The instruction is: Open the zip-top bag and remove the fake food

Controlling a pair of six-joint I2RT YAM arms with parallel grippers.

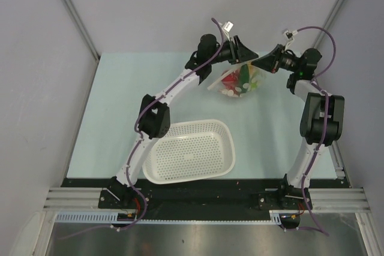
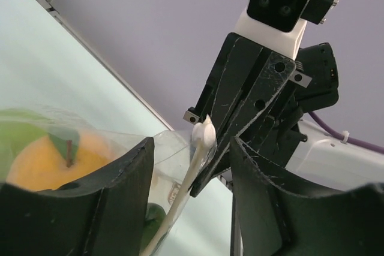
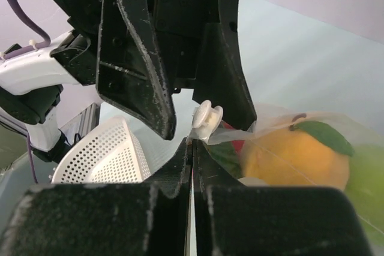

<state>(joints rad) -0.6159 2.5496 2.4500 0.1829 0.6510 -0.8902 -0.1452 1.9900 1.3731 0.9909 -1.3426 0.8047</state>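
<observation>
Right tool (image 3: 192, 143) was clamped shut on the zip-top bag (image 3: 267, 125) mouth; left tool (image 2: 192, 147) stood open, straddling the bag's zip strip (image 2: 183, 193). Fake food (image 3: 294, 157) sat inside the bag.

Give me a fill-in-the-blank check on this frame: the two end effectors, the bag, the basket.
1. The right end effector is ____ on the zip-top bag.
2. The left end effector has its jaws ____, one on either side of the white zip tab.
3. The leafed fake fruit seen through the bag is ____ in colour.
4. The white basket on the table holds ____.

Missing words: shut; open; orange; nothing.
</observation>
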